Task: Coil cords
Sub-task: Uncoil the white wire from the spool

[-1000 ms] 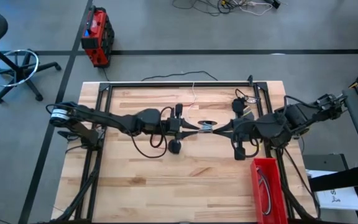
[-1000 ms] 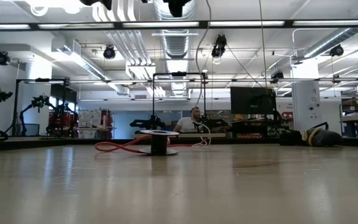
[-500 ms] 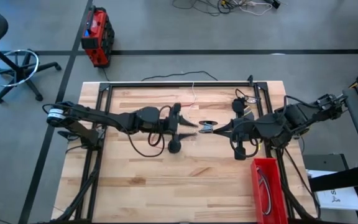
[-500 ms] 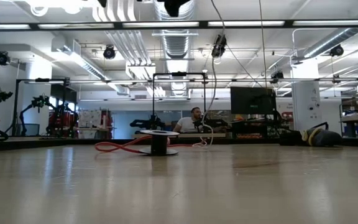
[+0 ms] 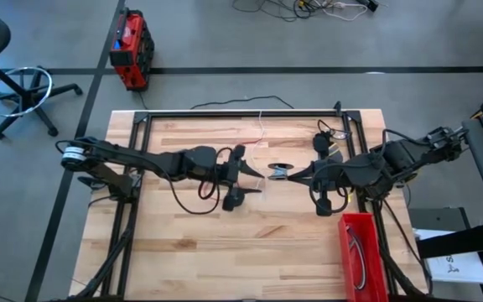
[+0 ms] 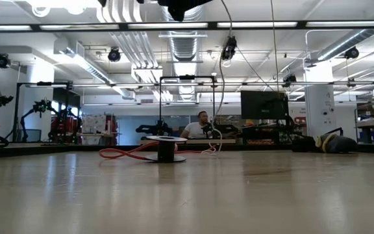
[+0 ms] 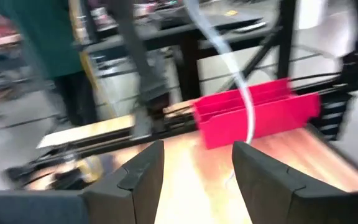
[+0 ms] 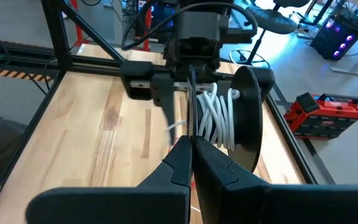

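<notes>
My right gripper hangs above the table's middle, shut on a black spool wound with the white cord. Facing it from the left is my left gripper, which stands open. The white cord runs loose past its fingertips; whether it touches them I cannot tell. In the low view the cord hangs down from above the picture. Another black spool stands on the table with a red cord lying at its base. My right gripper pinches the spool's near flange by its rim between its two fingers, coming level from the table's right side. The spool is lifted clear of the table with its axis level, and the white windings sit between the two flanges.
A red bin with a dark cord in it stands at the table's near right corner. A black frame rails the far edge and both sides. Bare wood lies toward the near edge. A person sits in the room beyond.
My left gripper has turned about its wrist and drawn back a little from the spool toward the table's left edge. The hanging white cord has swung sideways in the low view. My right gripper has kept the spool still.
</notes>
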